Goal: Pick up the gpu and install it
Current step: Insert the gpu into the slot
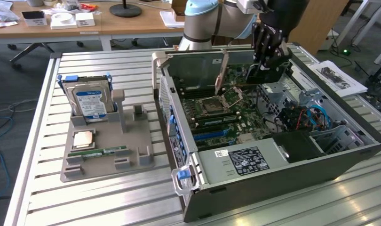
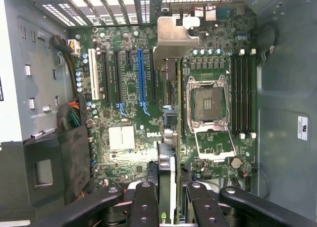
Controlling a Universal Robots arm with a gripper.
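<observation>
The jaws pinched the gpu [image 2: 167, 167] between them, one black finger [image 2: 143, 202] on each face, gripping the end away from its bracket. The gpu [image 1: 223, 70] stood on edge above the motherboard [image 2: 124, 138] inside the open computer case [image 1: 341, 155]. It ran beside the CPU socket [image 2: 210, 101] towards the rear slots. It was a thin dark card with a silvery metal bracket at its far end. The arm [image 1: 209, 19] reached over the case's back wall, wrist pointing down into the case. The case lay on the slatted table [image 1: 102, 197].
</observation>
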